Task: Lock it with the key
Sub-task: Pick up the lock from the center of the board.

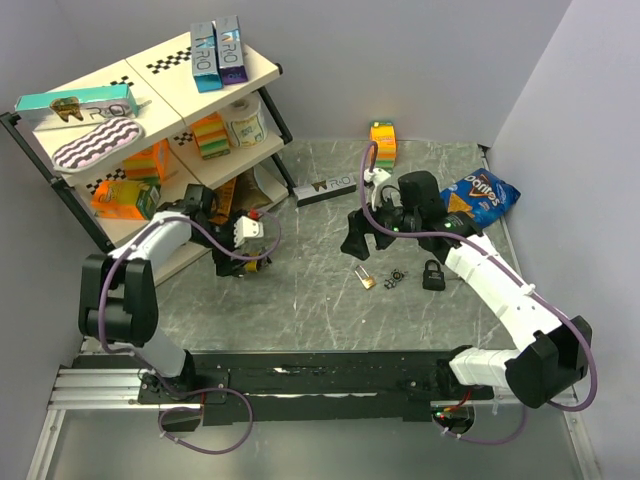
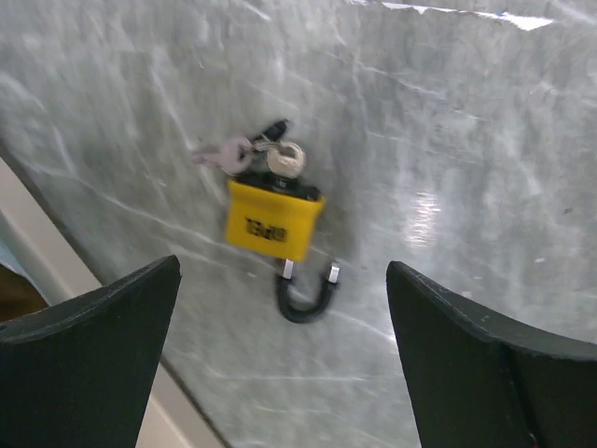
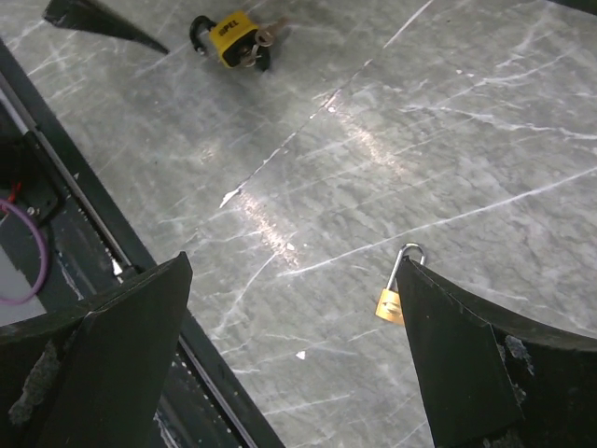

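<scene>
The lock (image 2: 274, 224) is a yellow-bodied padlock lying flat on the grey table, its dark shackle (image 2: 306, 301) swung open with one end free. The key (image 2: 284, 159) sits in the body's far end, with other small keys (image 2: 224, 154) on its ring. My left gripper (image 2: 282, 280) is open above the lock, one finger on each side, touching nothing. In the top view the lock (image 1: 260, 265) lies just under the left gripper (image 1: 245, 258). It also shows far off in the right wrist view (image 3: 227, 35). My right gripper (image 1: 362, 248) is open and empty over the table's middle.
A small brass padlock (image 1: 365, 279) (image 3: 390, 303), a dark little key bunch (image 1: 392, 277) and an all-black padlock (image 1: 432, 275) lie below the right gripper. A shelf rack (image 1: 60, 190) stands at the left, a chip bag (image 1: 480, 192) and an orange carton (image 1: 382, 140) at the back.
</scene>
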